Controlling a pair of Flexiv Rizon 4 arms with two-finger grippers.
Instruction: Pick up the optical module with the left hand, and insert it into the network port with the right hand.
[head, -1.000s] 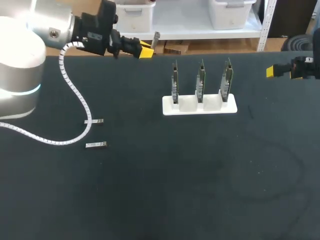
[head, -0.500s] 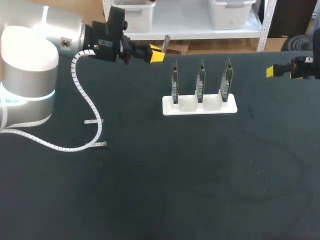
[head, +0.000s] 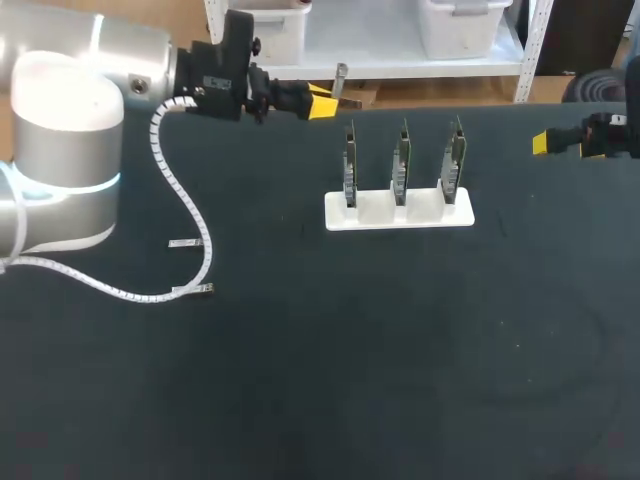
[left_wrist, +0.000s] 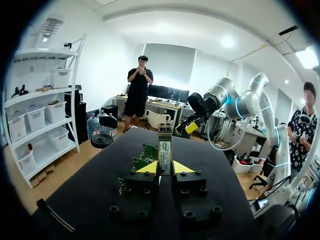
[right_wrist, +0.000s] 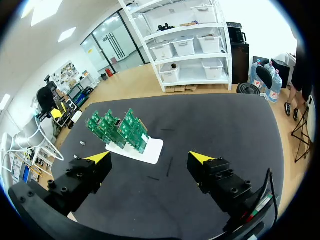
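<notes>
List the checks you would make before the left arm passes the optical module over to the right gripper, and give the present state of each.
1. Optical module clamped upright between the left gripper fingers: ok.
2. Right gripper open and empty, ready to receive: ok.
3. Grippers close enough for a handover: not ok; they hang near opposite ends of the table's far edge.
4. Three boards upright in the white holder: ok.
5. Where on the boards the module goes in: cannot tell.
</notes>
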